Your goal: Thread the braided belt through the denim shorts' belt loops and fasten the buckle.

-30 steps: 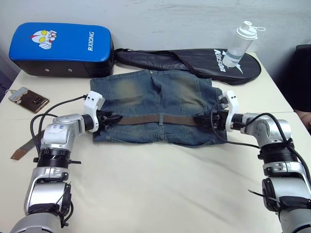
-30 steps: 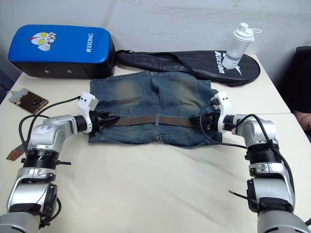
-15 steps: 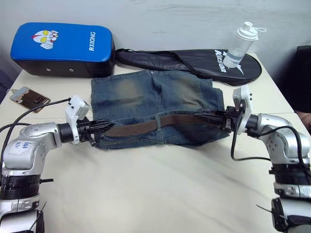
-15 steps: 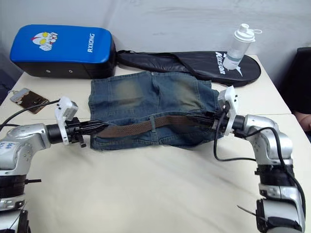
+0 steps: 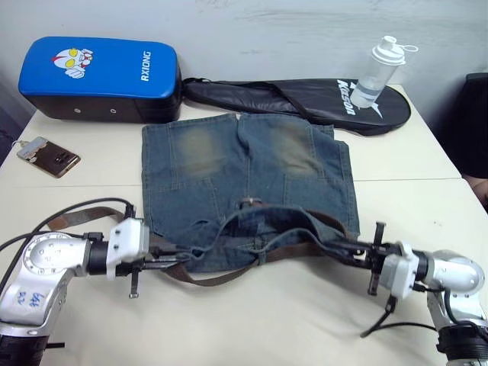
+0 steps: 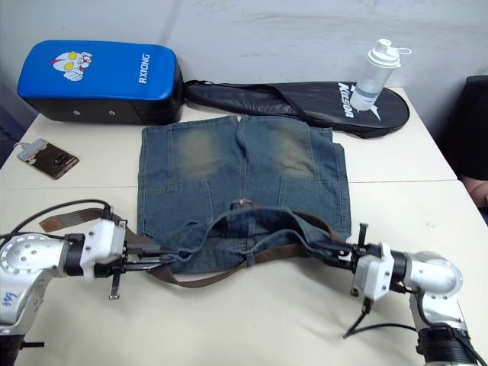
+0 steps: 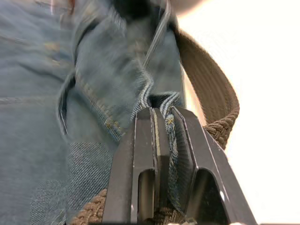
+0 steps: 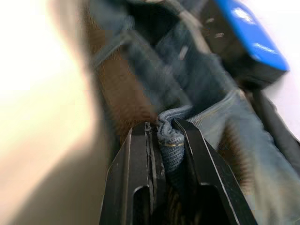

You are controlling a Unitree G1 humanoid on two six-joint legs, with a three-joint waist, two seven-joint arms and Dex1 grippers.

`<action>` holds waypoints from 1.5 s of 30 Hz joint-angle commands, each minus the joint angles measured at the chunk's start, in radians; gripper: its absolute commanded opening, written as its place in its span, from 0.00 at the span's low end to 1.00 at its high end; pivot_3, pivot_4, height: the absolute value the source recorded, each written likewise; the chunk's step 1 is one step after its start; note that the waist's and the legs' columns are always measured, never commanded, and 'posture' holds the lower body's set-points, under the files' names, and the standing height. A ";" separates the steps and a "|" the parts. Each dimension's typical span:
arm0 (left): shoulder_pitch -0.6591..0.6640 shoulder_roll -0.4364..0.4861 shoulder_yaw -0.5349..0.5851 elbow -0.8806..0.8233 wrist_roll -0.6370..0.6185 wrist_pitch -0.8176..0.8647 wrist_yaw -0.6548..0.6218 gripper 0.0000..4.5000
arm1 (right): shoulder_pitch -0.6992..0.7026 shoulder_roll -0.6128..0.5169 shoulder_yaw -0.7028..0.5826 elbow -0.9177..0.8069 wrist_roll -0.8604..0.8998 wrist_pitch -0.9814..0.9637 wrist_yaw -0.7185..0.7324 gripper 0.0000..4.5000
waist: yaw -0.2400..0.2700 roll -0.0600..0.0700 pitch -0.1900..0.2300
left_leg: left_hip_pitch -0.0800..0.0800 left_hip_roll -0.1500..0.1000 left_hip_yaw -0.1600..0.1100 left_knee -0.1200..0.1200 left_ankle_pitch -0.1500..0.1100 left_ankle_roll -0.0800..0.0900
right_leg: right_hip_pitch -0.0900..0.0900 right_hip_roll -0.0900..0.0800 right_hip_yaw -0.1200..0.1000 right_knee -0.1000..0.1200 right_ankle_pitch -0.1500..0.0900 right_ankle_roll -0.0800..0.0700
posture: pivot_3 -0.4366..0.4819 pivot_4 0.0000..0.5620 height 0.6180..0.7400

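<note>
A: Where's the faded blue denim shorts (image 5: pixel 244 171) w/ yellowish worn patches?

B: Laid flat mid-counter (image 5: pixel 252 320), waistband at the near edge, bunched and lifted there. The dark-brown braided belt (image 6: pixel 200 279) is seen running along that waistband, sagging in a loop near the left side, its tail trailing off to the far left.

A: Gripper states?

B: Left gripper (image 7: pixel 161 115) is pinched nearly closed on a fold of denim at the waistband's left end, belt just beside its fingers. Right gripper (image 8: pixel 161 129) is likewise clamped on a wad of denim at the right end. Belt itself isn't held by either, as far as can be told.

A: Buckle? Loops?

B: A small metallic bit (image 5: pixel 249 203) is seen at waistband centre; prob. the buckle, can't be confirmed. One loop can be picked out, crossing over the belt near the waistband's centre.

A: Handling?

B: Denim's judged soft, limp, bunches easily when pulled. Belt's flexible but w/ some body, textured so not slippery. Hold is best taken on the belt near its free end, w/ waistband pinned beside a loop.
</note>
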 commanded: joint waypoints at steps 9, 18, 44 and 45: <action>0.288 0.063 0.221 -0.050 -0.265 0.130 -0.085 0.94 | -0.014 -0.161 -0.064 0.413 0.186 -0.241 0.110 0.92 | 0.003 0.000 0.000 | 0.010 0.002 -0.005 -0.003 -0.006 0.002 | 0.010 -0.002 0.004 -0.002 -0.003 -0.005 | 0.48 0.27 1.00; 0.125 0.076 0.316 -0.032 -0.567 0.475 0.058 1.00 | -0.268 -0.232 -0.115 0.766 0.083 -0.216 -0.005 0.99 | -0.001 0.002 0.000 | 0.009 0.001 -0.008 -0.001 -0.002 -0.003 | 0.011 -0.003 0.001 0.000 -0.004 -0.006 | 0.48 0.27 1.00; 0.264 0.233 -0.059 -0.086 0.037 0.107 0.012 1.00 | -0.114 -0.301 0.225 -0.281 0.046 1.032 0.066 0.99 | 0.008 0.007 0.001 | 0.007 0.002 -0.007 -0.002 -0.012 -0.004 | 0.008 -0.004 0.000 0.000 -0.005 -0.007 | 0.48 0.27 1.00; 0.268 0.231 -0.047 -0.090 0.028 0.111 0.013 1.00 | -0.113 -0.298 0.221 -0.279 0.044 1.033 0.062 0.99 | 0.007 0.007 0.001 | 0.007 0.002 -0.007 -0.002 -0.012 -0.004 | 0.008 -0.004 0.000 0.000 -0.005 -0.007 | 0.48 0.27 1.00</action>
